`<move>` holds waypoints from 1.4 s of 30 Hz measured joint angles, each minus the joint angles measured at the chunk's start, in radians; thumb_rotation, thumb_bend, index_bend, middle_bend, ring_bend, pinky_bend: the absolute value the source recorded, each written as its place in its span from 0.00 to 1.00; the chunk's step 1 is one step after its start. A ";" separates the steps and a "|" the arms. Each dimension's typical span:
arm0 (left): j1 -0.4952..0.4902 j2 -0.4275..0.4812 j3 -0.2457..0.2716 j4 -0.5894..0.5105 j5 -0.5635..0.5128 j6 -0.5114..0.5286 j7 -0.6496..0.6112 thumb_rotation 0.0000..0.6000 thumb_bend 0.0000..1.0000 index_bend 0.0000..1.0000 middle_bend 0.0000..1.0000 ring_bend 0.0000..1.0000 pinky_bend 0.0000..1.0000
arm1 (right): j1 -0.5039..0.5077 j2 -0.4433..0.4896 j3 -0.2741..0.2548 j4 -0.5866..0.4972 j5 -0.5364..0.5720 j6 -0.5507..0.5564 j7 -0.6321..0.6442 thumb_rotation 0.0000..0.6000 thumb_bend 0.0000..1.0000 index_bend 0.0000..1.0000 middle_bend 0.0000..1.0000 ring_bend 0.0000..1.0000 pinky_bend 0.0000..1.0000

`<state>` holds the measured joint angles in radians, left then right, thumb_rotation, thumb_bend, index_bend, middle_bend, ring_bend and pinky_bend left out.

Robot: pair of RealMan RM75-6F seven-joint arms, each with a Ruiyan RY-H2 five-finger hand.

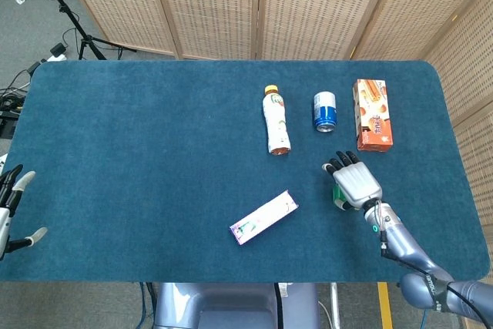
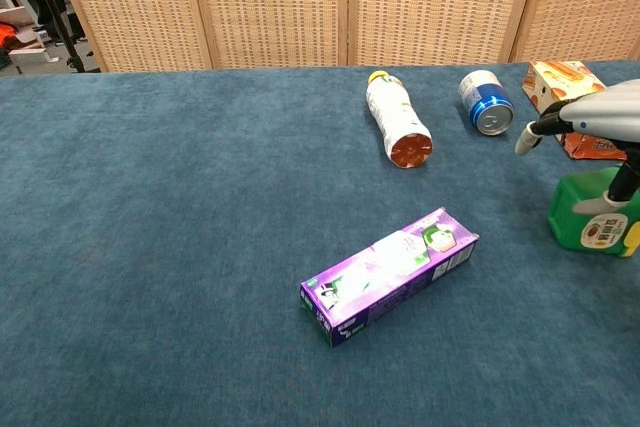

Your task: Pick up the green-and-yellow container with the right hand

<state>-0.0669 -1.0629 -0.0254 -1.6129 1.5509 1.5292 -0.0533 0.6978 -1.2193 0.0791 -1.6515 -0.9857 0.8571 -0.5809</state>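
the left hand (image 1: pixel 9 206) sits at the far left edge of the blue table (image 1: pixel 154 152), well apart from the green-and-yellow container, fingers spread and holding nothing; it plays no part in the task as far as can be judged.

moving right toward the container: the purple box (image 2: pixel 388 274) lies flat to the container's left and a little nearer the robot. the white bottle (image 2: pixel 396 131) lies on its side beyond and left of the container, and the blue can (image 2: pixel 486 103) lies on its side beyond the container, a little left of it. the orange carton (image 1: pixel 372 114) lies beyond the container, slightly to its right.

the green-and-yellow container (image 2: pixel 588 215) stands on the table. the right hand (image 1: pixel 354 182) is directly over it; in the head view it hides most of the container, leaving only a green sliver at the left. in the chest view one finger points out toward the can, not wrapped round anything, while a lower digit lies against the container's top front. whether the hand has a firm hold cannot be told.

judged progress: the reach is done and the hand is placed on the container. closing firmly and lifting remain, since the container shows no gap from the table.
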 measured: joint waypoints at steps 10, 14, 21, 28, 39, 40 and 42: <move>-0.003 -0.001 -0.001 0.000 -0.005 -0.006 0.003 1.00 0.00 0.00 0.00 0.00 0.00 | 0.044 0.030 -0.018 -0.059 0.104 -0.006 -0.059 1.00 0.05 0.19 0.18 0.00 0.07; -0.003 -0.001 -0.001 0.000 -0.005 -0.007 0.003 1.00 0.00 0.00 0.00 0.00 0.00 | 0.055 0.037 -0.028 -0.064 0.114 -0.001 -0.074 1.00 0.05 0.19 0.18 0.00 0.07; -0.001 0.002 -0.001 0.001 -0.004 -0.002 -0.006 1.00 0.00 0.00 0.00 0.00 0.00 | 0.074 -0.011 -0.047 -0.004 0.137 0.000 -0.099 1.00 0.12 0.31 0.33 0.10 0.07; -0.002 0.002 -0.003 0.002 -0.006 -0.003 -0.007 1.00 0.00 0.00 0.00 0.00 0.00 | 0.073 -0.048 -0.065 0.039 0.100 0.063 -0.126 1.00 0.34 0.51 0.56 0.36 0.07; -0.001 0.000 -0.001 0.002 -0.002 -0.001 -0.003 1.00 0.00 0.00 0.00 0.00 0.00 | 0.032 -0.040 -0.069 0.040 -0.061 0.123 -0.005 1.00 0.50 0.53 0.59 0.39 0.14; -0.001 0.000 0.000 0.002 -0.002 -0.001 -0.004 1.00 0.00 0.00 0.00 0.00 0.00 | 0.026 -0.039 -0.067 0.042 -0.082 0.130 0.022 1.00 0.51 0.53 0.59 0.39 0.14; -0.001 0.001 0.000 0.002 -0.002 -0.001 -0.005 1.00 0.00 0.00 0.00 0.00 0.00 | 0.012 -0.039 -0.062 0.052 -0.135 0.150 0.099 1.00 0.53 0.53 0.59 0.39 0.14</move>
<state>-0.0675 -1.0623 -0.0258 -1.6112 1.5492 1.5283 -0.0582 0.7099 -1.2578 0.0167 -1.5995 -1.1203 1.0075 -0.4819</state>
